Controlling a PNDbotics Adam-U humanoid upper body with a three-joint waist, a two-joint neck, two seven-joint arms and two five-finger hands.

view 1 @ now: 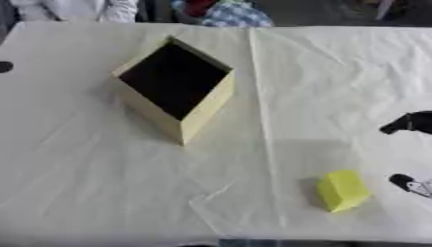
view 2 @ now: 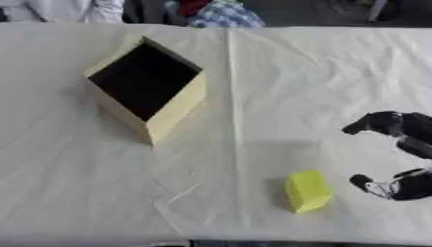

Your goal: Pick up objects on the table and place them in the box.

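Note:
A yellow block (view 2: 307,191) lies on the white tablecloth near the front right. An open pale-yellow box (view 1: 175,87) with a dark inside stands turned cornerwise at the left centre of the table. My right hand (view 2: 397,154) comes in from the right edge, just right of the block and apart from it. Its fingers are spread, with one tip (view 2: 361,181) low beside the block and another (view 2: 354,128) higher up, and nothing is held between them. My left hand shows only as a dark tip at the left edge of the left eye view.
The white cloth (view 1: 101,183) covers the whole table, with creases running down the middle. The small dark tip of my left hand shows at the left edge. People's clothing shows beyond the far edge.

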